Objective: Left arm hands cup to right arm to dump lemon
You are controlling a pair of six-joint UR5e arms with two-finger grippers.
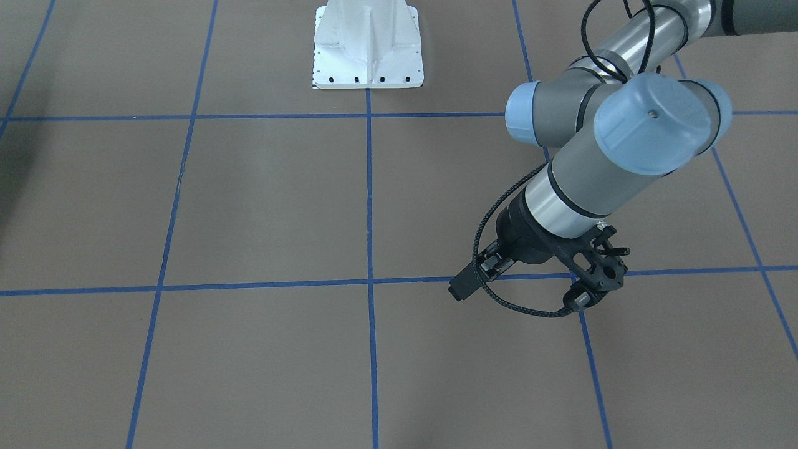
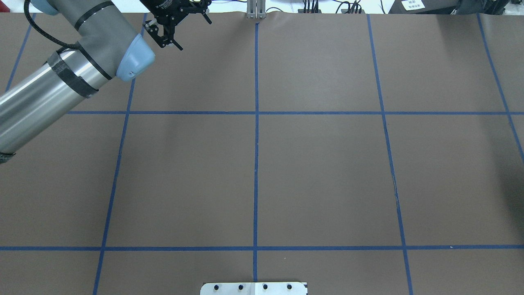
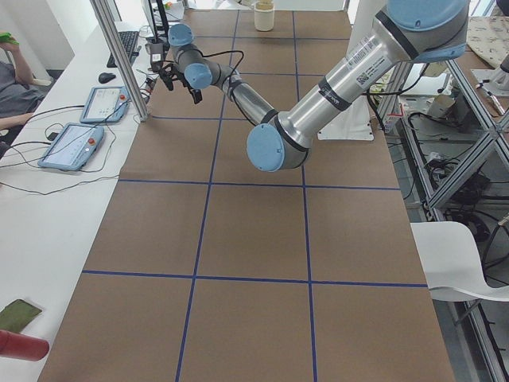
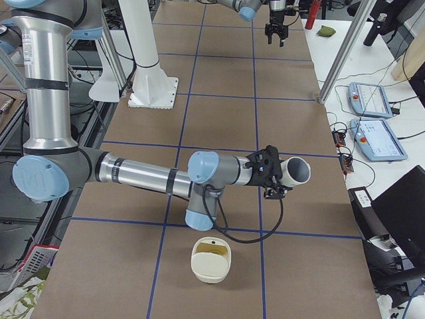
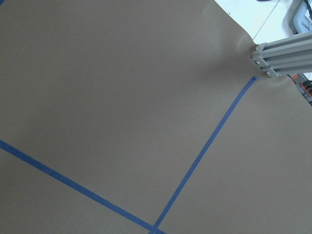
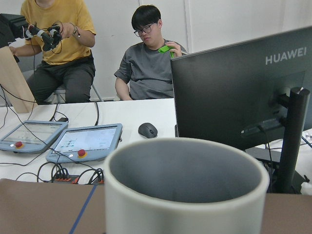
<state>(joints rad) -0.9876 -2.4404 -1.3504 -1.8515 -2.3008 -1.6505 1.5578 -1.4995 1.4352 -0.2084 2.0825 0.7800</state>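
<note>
The cream-white cup (image 4: 297, 171) is roughly upright in the air at the end of my right arm, held at its base by my right gripper (image 4: 273, 174). The right wrist view looks into it, and its grey inside (image 6: 187, 170) is empty and faces up. The gripper's fingers are hidden behind it. A small yellow piece that looks like the lemon (image 4: 212, 245) lies in a cream container (image 4: 211, 266) on the table, nearer the camera. My left gripper (image 2: 166, 37) hangs empty and open over the table's far left side and also shows in the front view (image 1: 464, 287).
The white robot base (image 1: 368, 47) stands at the table's near edge. A metal post (image 5: 278, 53) rises at the far edge near my left gripper. Beyond that edge are a monitor (image 6: 243, 92), tablets (image 6: 83, 141) and two seated operators.
</note>
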